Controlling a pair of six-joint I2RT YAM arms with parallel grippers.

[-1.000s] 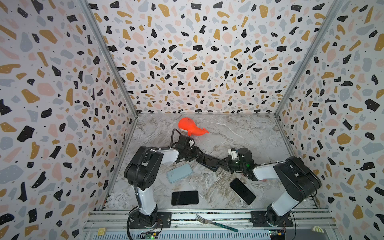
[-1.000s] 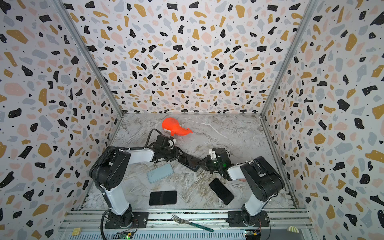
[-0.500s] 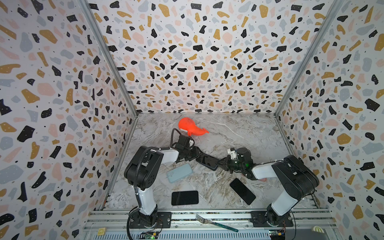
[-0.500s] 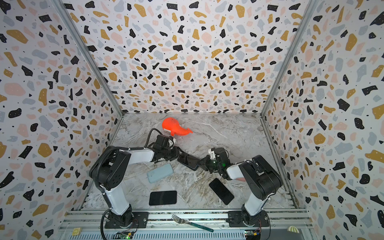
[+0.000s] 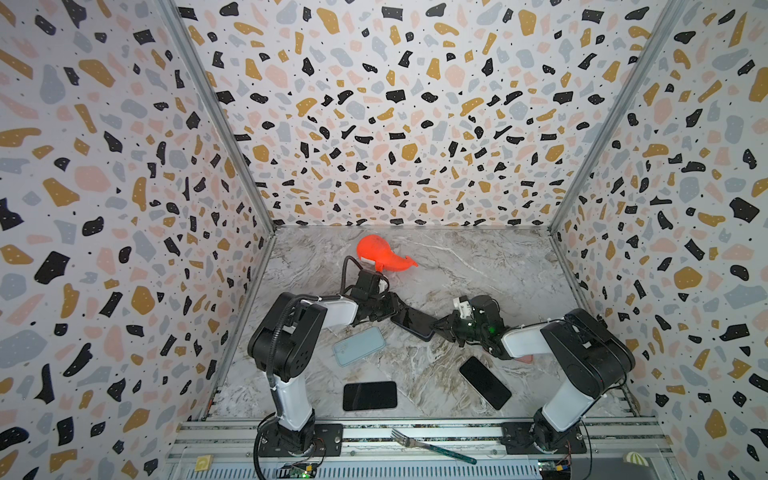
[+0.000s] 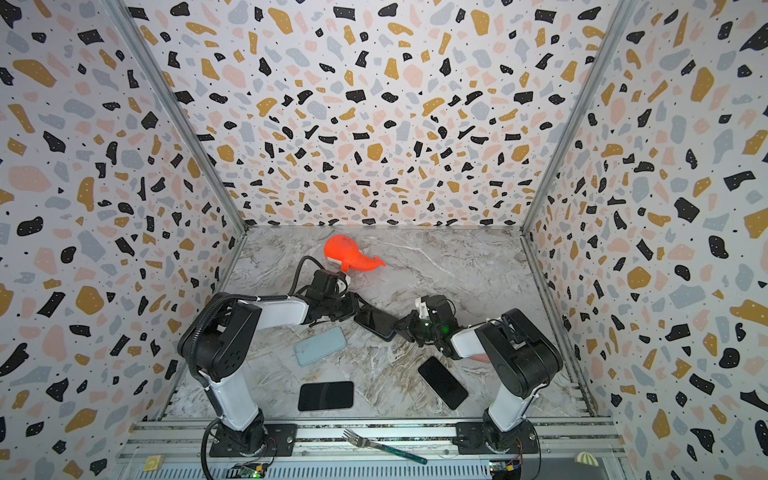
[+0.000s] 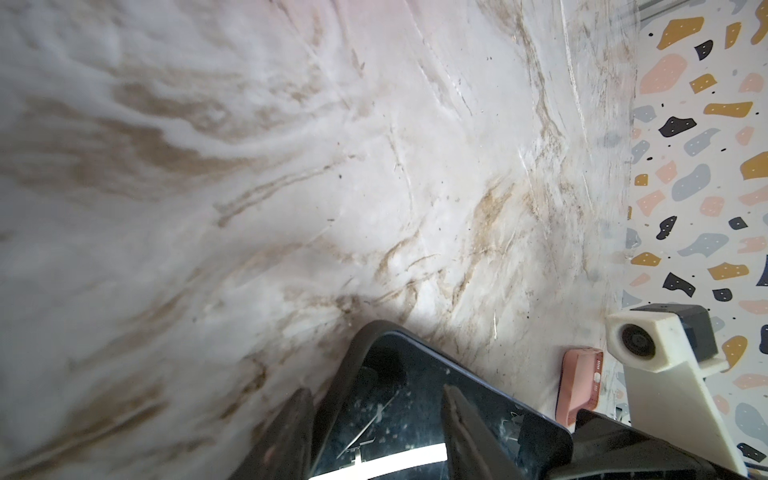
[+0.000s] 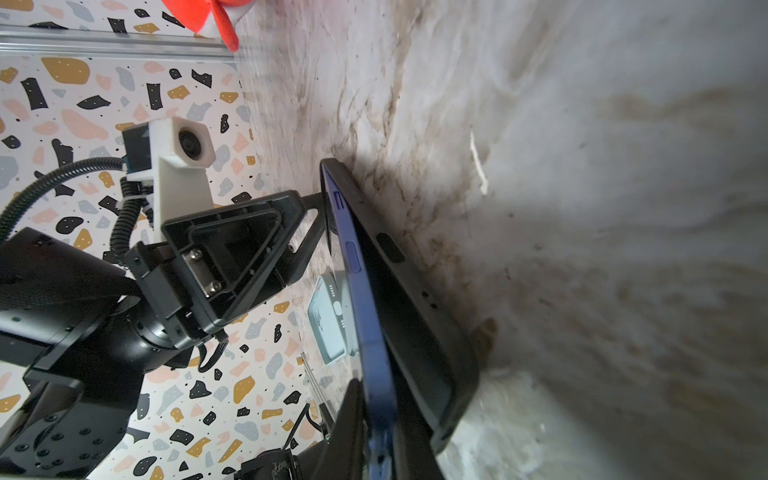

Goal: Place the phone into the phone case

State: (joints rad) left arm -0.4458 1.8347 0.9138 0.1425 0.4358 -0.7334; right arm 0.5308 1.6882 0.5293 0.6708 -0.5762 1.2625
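Blue-edged phone (image 8: 374,353) and black phone case (image 8: 419,332) are held together near the middle of the marble surface (image 5: 478,270), spanned low between the two arms; I cannot tell whether an edge touches the marble. The left pincer (image 5: 397,312) is clamped on one end of the case, its fingers straddling rim and screen in the left wrist view. The right pincer (image 5: 437,329) is nipped almost shut on the phone's other end. To my eye this is the seating step. In the right wrist view the phone's long edge stands proud of the case wall, and the gap seems wider toward the right pincer, so the phone is only part-way in. The next move, I'd judge, calls for pressing that raised end down inside the rim while the left arm steadies the case, without letting the phone twist out. A second, pale blue case (image 5: 359,345) lies flat beside the left arm and looks empty.
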